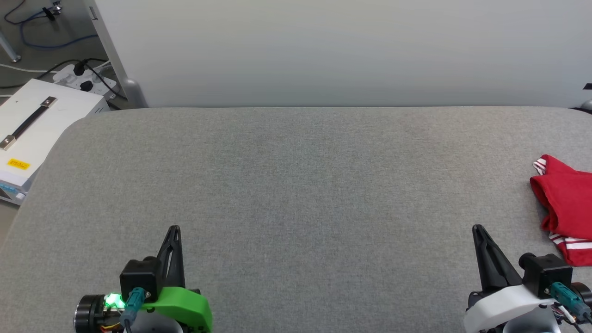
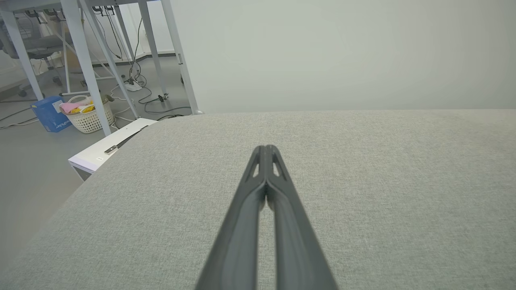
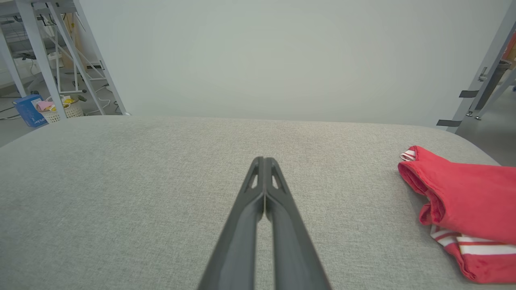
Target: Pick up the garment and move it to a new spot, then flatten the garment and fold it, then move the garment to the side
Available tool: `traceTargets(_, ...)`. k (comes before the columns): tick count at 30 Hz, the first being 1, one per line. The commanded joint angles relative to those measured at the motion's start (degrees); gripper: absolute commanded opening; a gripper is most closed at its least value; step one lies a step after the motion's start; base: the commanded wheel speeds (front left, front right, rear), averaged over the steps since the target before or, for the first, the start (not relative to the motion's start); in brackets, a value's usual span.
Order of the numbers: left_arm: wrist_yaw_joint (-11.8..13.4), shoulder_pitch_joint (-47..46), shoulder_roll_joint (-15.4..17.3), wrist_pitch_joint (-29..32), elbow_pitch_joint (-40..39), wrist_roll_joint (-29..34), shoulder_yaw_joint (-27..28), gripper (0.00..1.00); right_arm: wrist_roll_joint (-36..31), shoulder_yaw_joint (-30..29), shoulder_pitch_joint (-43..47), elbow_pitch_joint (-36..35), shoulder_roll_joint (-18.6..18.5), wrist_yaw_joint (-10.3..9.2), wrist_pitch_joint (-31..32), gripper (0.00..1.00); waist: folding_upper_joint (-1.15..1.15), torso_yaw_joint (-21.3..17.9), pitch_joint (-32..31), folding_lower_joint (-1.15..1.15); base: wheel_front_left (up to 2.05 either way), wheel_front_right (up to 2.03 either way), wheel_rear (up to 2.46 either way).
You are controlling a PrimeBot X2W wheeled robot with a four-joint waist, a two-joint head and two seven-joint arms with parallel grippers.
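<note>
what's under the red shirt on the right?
The garment lies on the grey padded table. Its striped trim pokes out beneath the top fold. Whatever else lies below is covered by cloth.

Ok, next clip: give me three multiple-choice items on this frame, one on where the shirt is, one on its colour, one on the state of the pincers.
1. Where on the table is the shirt? A) at the robot's left edge B) in the middle C) at the robot's right edge
2. What is the shirt's main colour? A) blue B) red C) green
3. The left pincer and right pincer are: A) both shut, empty B) both open C) one shut on the shirt

Answers:
1. C, it lies past the right pincer at the head view's right edge.
2. B, the cloth is red with white-striped trim.
3. A, each wrist view shows the fingers pressed together over bare table.
</note>
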Motion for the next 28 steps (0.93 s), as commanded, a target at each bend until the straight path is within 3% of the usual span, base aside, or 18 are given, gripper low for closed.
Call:
traceTargets(1,-0.43,-1.16,-0.31,0.23,-0.36,0.67,0.32,0.0,-0.77,0.14,-1.22,-0.4,0.16,-0.02,0.46,0.0,0.0,-0.01,0.01,0.0,0.0,0.0,0.0)
traceTargets(28,-1.2,-1.82,-1.25,3.34,-1.43,2.08,1.59,0.0,-3.37,0.34,-2.56,-0.91,0.5,-0.03,3.51,0.0,0.0,-0.25,0.22,0.0,0.0,0.0,0.0)
